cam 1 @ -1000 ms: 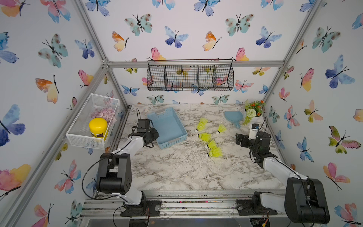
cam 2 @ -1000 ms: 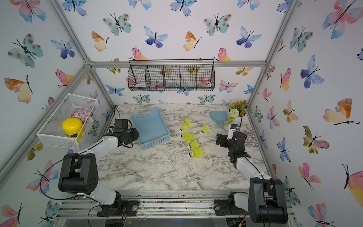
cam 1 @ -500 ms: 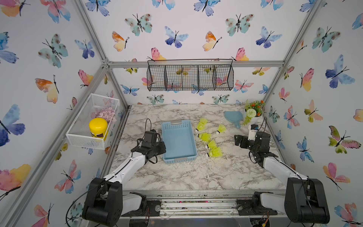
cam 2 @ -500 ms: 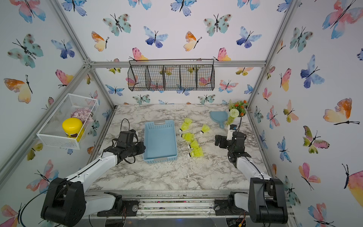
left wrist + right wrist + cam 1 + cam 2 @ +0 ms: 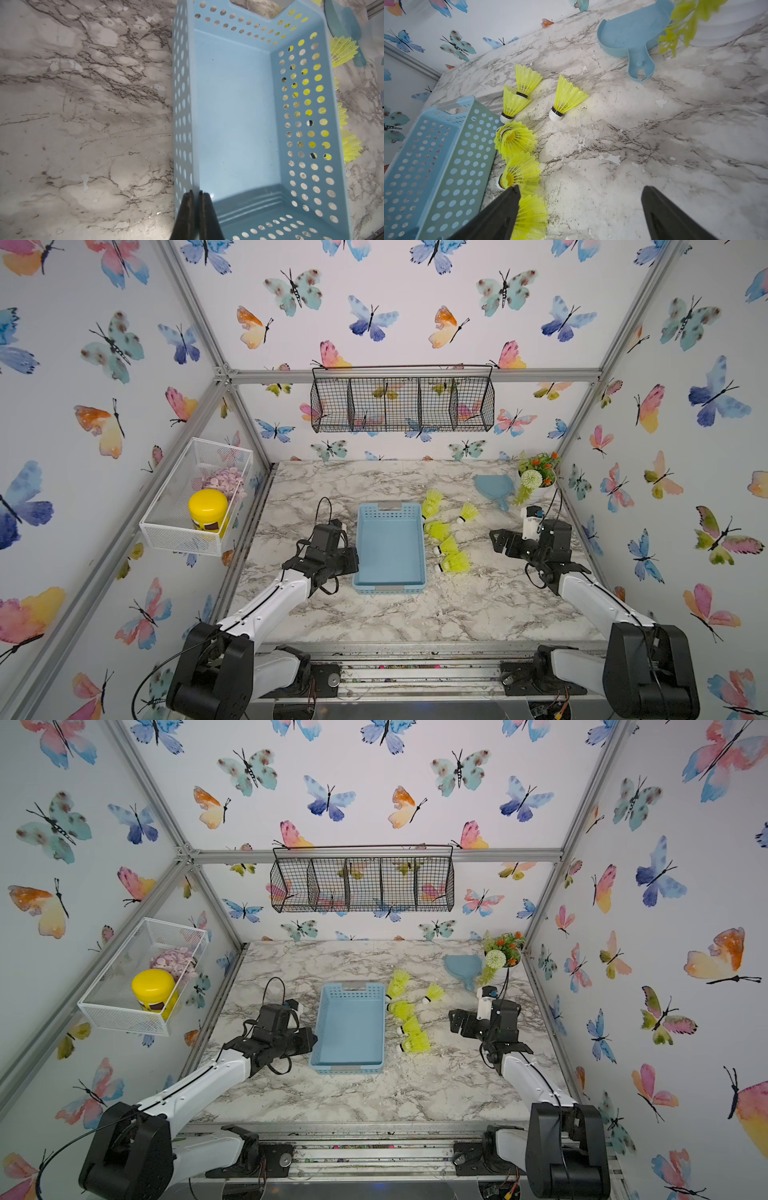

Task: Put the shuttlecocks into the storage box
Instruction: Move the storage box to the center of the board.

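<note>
Light blue plastic, the box (image 5: 390,549) sits in the middle of the marble table (image 5: 415,616), open side up, its long axis running from near to far. The left gripper (image 5: 195,194) is pinched narrow on the box's left wall close to the near-left corner, one finger inside the wall and one outside.

Six yellow-green shuttlecocks (image 5: 448,545) lie on their sides on the table just right of the box, in a loose row along its right wall. The three nearer ones point their white tips left toward the box and their skirts right. Two at the far end overlap, tips toward the near left and skirts toward the far right. One more lies a little apart to their right, aimed the same way.

The right gripper (image 5: 580,190) hangs to the right of the row with its jaws spread wide, holding nothing. A blue scoop (image 5: 492,487) and a potted plant (image 5: 536,472) are at the far right.
</note>
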Action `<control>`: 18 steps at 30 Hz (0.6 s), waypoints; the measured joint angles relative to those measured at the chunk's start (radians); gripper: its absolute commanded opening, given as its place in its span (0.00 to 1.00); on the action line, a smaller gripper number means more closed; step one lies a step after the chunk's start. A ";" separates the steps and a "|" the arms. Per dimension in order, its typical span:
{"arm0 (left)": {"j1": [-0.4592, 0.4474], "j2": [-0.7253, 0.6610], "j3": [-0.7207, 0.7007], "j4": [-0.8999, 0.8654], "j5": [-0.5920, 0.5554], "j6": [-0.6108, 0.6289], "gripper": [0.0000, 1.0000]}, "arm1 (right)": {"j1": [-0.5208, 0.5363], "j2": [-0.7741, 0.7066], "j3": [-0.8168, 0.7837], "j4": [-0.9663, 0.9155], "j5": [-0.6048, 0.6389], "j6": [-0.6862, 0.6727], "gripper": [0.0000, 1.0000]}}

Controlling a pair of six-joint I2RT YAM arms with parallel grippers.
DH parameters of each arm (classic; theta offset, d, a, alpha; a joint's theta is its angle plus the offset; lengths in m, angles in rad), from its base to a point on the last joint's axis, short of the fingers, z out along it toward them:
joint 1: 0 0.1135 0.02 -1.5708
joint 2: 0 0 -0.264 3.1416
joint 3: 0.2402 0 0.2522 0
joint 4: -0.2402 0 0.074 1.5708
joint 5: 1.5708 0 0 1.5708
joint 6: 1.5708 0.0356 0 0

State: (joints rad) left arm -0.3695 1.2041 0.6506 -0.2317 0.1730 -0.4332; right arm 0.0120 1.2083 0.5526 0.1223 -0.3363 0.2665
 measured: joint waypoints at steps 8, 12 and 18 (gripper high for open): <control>-0.013 -0.020 -0.023 0.025 0.020 -0.047 0.22 | 0.000 -0.030 -0.002 -0.041 -0.055 -0.002 0.98; -0.015 -0.060 -0.034 0.024 0.019 -0.068 0.41 | 0.000 -0.021 -0.002 -0.041 -0.104 -0.004 0.98; -0.017 -0.110 -0.001 -0.021 -0.036 -0.062 0.43 | 0.000 0.049 -0.001 -0.037 -0.137 0.031 0.99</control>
State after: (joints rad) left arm -0.3866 1.0939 0.6495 -0.2523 0.1368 -0.4950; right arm 0.0120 1.2572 0.5518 0.0856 -0.4732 0.2970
